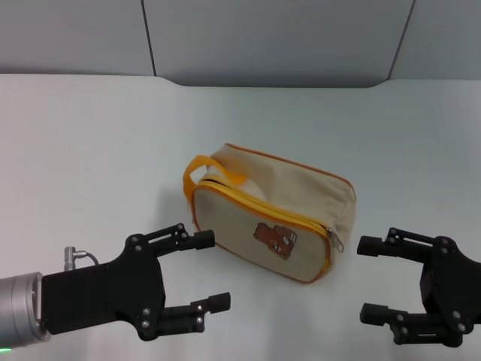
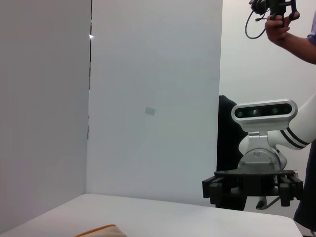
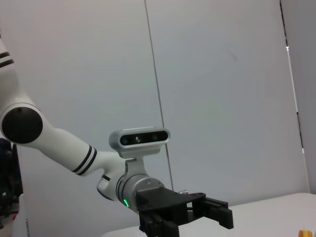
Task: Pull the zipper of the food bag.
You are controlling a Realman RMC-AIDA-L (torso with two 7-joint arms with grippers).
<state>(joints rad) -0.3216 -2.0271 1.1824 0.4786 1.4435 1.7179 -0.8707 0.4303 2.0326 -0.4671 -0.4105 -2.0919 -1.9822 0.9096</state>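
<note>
The beige food bag (image 1: pixel 282 207) with orange piping and a brown bear picture lies on the white table (image 1: pixel 90 150), its orange loop handle (image 1: pixel 204 170) at its left end. The yellow-orange zipper (image 1: pixel 263 208) curves along the bag's front edge, with its silver pull tab (image 1: pixel 337 239) at the right end. My left gripper (image 1: pixel 212 271) is open, just in front and left of the bag. My right gripper (image 1: pixel 370 280) is open, just right of the pull tab. A corner of the bag (image 2: pixel 101 231) shows in the left wrist view.
Grey wall panels (image 1: pixel 270 37) stand behind the table's far edge. The left wrist view shows my right gripper (image 2: pixel 253 187) across the table and a person's hand (image 2: pixel 279 29) holding a controller. The right wrist view shows my left gripper (image 3: pixel 217 217).
</note>
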